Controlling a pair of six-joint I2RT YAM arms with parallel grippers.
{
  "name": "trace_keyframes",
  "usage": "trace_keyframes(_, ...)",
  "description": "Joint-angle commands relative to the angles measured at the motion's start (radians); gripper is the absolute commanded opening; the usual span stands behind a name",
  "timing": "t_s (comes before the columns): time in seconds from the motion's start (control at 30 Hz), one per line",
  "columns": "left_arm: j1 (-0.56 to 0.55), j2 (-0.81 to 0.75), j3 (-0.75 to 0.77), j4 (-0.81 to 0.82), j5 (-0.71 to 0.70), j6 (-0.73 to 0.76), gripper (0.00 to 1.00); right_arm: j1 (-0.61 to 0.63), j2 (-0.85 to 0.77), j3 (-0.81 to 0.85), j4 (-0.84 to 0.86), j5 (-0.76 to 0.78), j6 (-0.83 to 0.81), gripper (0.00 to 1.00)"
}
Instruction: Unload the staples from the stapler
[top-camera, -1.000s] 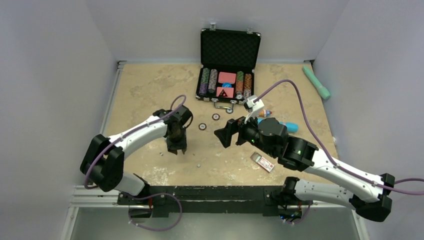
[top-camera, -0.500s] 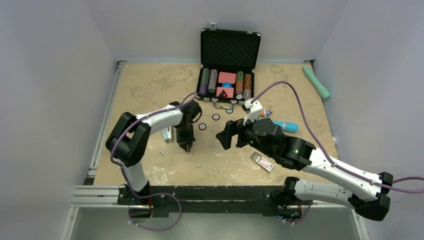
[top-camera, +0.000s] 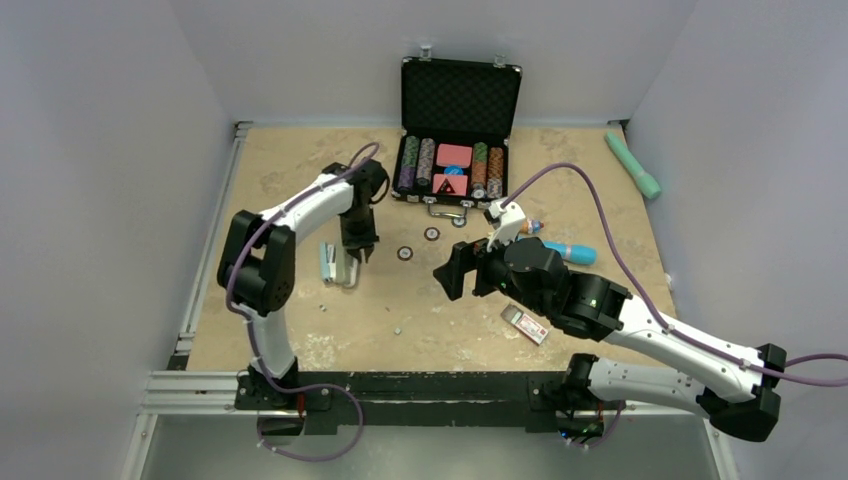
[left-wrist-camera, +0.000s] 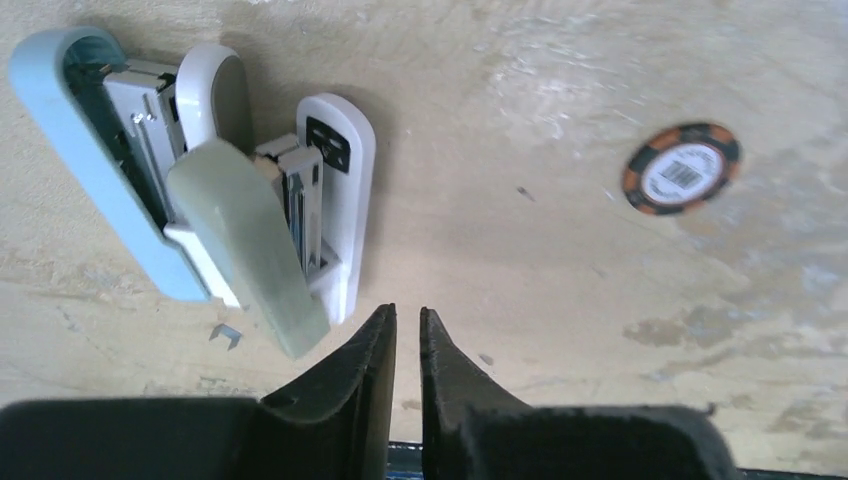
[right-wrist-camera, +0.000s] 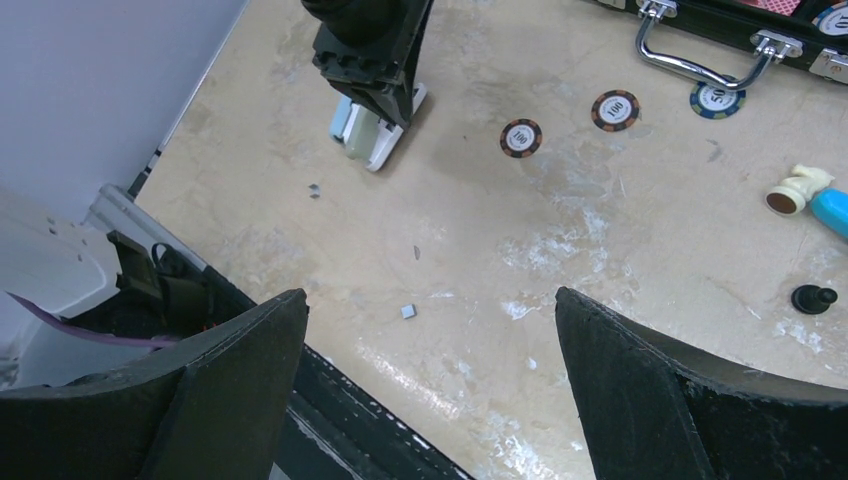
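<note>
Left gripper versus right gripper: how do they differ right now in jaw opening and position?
The left gripper has its jaws almost shut, only a thin slit between them; the right gripper has them wide open. The left gripper points down right beside the opened stapler; the right gripper hangs over the middle of the table, away from it. Both hold nothing visible.

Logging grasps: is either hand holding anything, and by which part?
Nothing is held. The left hand is nearly shut on air beside the opened stapler; the right hand is wide open, empty.
</note>
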Motion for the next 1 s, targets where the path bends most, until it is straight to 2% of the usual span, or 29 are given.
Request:
trace_keyframes(0.0,-0.010,-0.168,0.065,-0.056,0.028,0.036,0.24,0.001,-0.005,0.021,0.039,0.030,0.004,0.99)
trace_keyframes(0.07,-0.012,-0.259,0.054,-0.022,0.080,0.053,0.37,0.000,0.003,0.033,0.035,0.031,0.015,0.99)
trace_keyframes(0.13,-0.012,-0.354,0.034,0.003,0.099,0.054,0.54,0.001,0.014,0.047,0.025,0.026,0.043,0.99)
trace_keyframes(0.23,-0.009,-0.434,0.045,-0.043,0.053,0.043,0.74,0.001,0.022,0.069,0.020,-0.002,0.058,0.99)
trace_keyframes(0.33,-0.004,-0.480,0.059,-0.087,0.056,0.032,0.88,0.000,0.005,0.075,0.043,-0.060,0.056,0.99)
trace_keyframes(0.43,-0.004,-0.544,0.049,-0.105,0.057,0.014,0.89,0.000,-0.007,0.064,0.067,-0.101,0.064,0.99)
trace_keyframes(0.53,-0.004,-0.681,-0.042,-0.059,0.000,-0.001,0.88,0.000,0.023,0.066,0.055,-0.114,0.071,0.99)
trace_keyframes(0.63,-0.003,-0.830,-0.136,-0.008,-0.062,0.034,0.88,0.000,0.118,0.121,-0.018,-0.092,0.064,0.98)
trace_keyframes(0.73,-0.001,-0.907,-0.172,-0.055,-0.063,0.079,0.88,0.000,0.223,0.180,-0.062,-0.105,0.040,0.97)
trace_keyframes(0.83,0.000,-0.984,-0.227,-0.070,-0.045,0.102,0.88,0.001,0.325,0.224,-0.091,-0.177,0.037,0.95)
trace_keyframes(0.97,0.000,-1.088,-0.301,-0.091,-0.043,0.136,0.88,0.001,0.449,0.274,-0.135,-0.307,0.130,0.92)
